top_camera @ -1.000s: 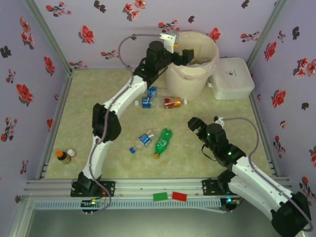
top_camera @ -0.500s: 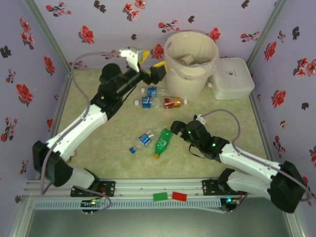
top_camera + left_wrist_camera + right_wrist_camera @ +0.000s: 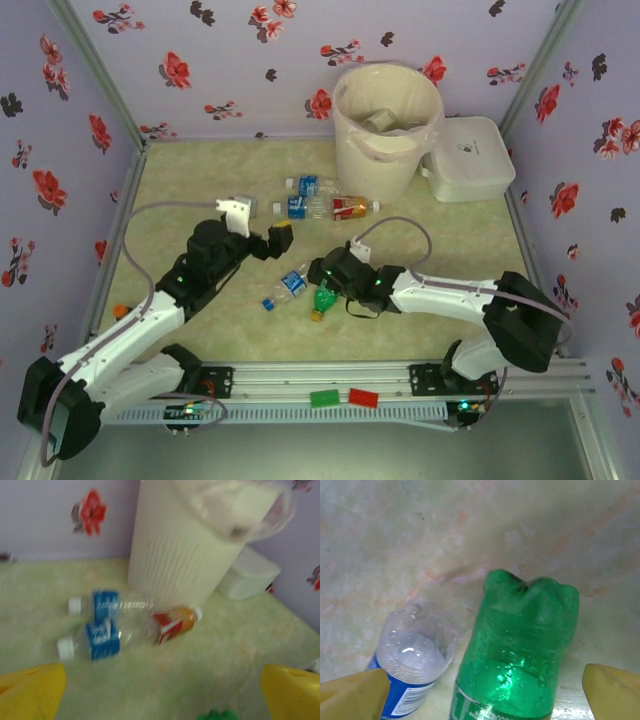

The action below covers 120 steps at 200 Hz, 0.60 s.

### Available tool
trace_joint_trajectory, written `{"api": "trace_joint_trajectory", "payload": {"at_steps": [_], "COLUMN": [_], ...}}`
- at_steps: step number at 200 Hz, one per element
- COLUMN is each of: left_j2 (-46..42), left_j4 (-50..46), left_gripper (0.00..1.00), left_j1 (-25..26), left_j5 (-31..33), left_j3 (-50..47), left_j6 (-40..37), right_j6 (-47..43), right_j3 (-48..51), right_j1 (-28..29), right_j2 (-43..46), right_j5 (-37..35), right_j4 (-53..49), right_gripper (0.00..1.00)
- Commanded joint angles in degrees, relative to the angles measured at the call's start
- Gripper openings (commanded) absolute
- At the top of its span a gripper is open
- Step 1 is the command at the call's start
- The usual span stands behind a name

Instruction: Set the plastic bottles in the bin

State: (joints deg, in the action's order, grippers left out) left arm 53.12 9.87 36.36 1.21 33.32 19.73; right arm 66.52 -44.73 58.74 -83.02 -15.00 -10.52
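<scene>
On the marbled pale-green tabletop [image 3: 200, 170], the green plastic bottle [image 3: 517, 655] lay just beside a clear blue-labelled bottle [image 3: 412, 665], under your right gripper [image 3: 482, 695], jaws wide apart (nothing held). A clean grip required you to straddle the green body alone.

The right hand [image 3: 322, 272], fingers spread wide, straddles the green bottle [image 3: 520, 645]. The blue-labelled bottle [image 3: 415, 665] lies just beside it on the left, leaving a narrow gap there, while the bench [image 3: 470, 230] to its right is bare. Ahead of the left hand [image 3: 272, 242], also spread, the bench is bare up to three bottles [image 3: 347, 207] lying against the bin's [image 3: 388, 150] near-left foot. A white box [image 3: 468, 158] crowds the bin's right. The bin's mouth is unobstructed from above.
</scene>
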Motion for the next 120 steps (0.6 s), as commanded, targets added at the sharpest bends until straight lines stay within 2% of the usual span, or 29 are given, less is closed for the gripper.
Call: {"api": "trace_joint_trajectory", "payload": {"at_steps": [1, 41, 72, 120], "left_j2": [-3.3, -11.1, -17.0, -14.5], "left_j4": [-4.3, -8.4, -8.4, -7.5], "left_gripper": [1.0, 1.0, 1.0, 1.0], "left_j1": [-0.4, -0.4, -0.5, -0.6], "left_j5": [3.2, 6.8, 9.9, 10.5], "left_j3": [-5.7, -14.4, -18.7, -17.4], "left_j6": [6.2, 13.4, 15.8, 15.2], "right_j6": [3.3, 6.1, 6.3, 7.7], "right_j3": [-1.8, -0.3, -0.8, -1.3], "right_j1": [1.0, 1.6, 1.6, 1.6], "right_j2": [-1.0, -2.1, -5.0, -9.8], "right_j5": [-5.0, -5.8, -4.8, -1.9], "right_j4": [-5.3, -4.9, -2.5, 1.2], "right_gripper": [1.0, 0.99, 0.97, 0.94]}}
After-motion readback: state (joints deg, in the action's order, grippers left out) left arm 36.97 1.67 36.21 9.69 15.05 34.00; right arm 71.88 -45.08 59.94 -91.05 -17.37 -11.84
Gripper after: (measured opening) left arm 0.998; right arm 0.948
